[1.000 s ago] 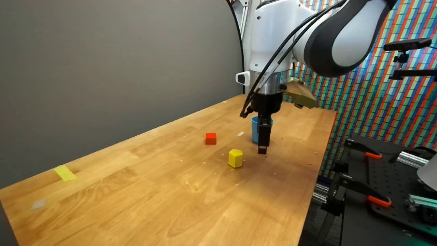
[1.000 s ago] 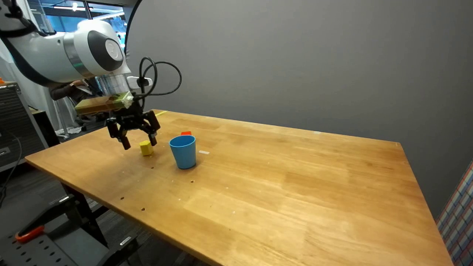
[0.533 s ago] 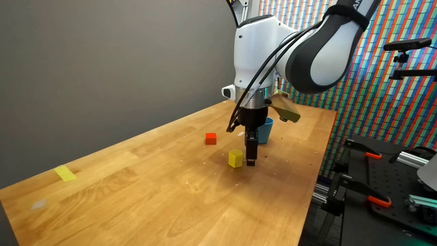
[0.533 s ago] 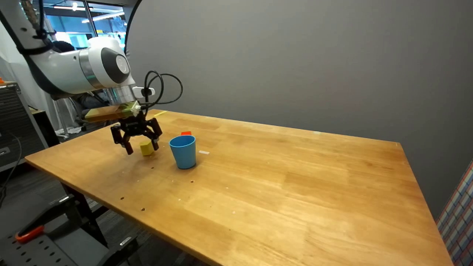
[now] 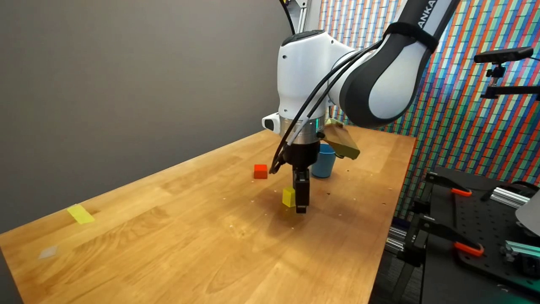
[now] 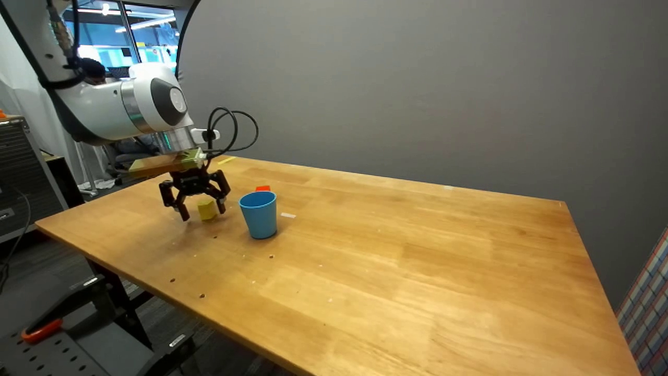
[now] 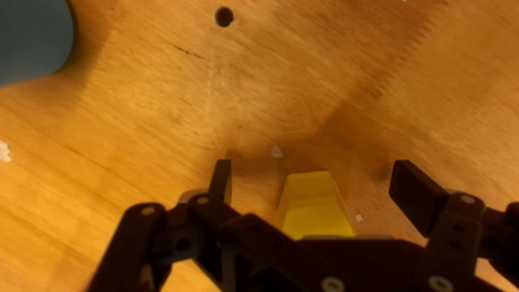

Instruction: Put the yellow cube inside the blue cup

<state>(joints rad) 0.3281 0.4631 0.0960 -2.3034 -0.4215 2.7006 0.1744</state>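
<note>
- One broad grey backdrop rises behind the blue cup in an exterior view, well apart from it.
- Around the cup on every side spreads the wooden table that carries it.
- Above and left of the cup in an exterior view, a white and dark robot arm reaches in, a yellowish box fixed at its wrist.
- Left of the cup in both exterior views, and near it, the gripper points down with its tips low over the wood; whether they touch it I cannot tell. Its fingers stand spread wide and clear of the yellow cube, one to each side, wood showing in both gaps in the wrist view.
- The cup itself stands upright, mouth up; in an exterior view the robot's wrist hides part of the cup.
- Outside the cup, near it and to its left in both exterior views, the yellow cube stands on the table; in the wrist view the gripper's body covers one end of it.
- Mostly hidden behind the cup's rim in an exterior view, a red cube shows a sliver.
- Just right of the cup in an exterior view lies a flat white scrap.
</note>
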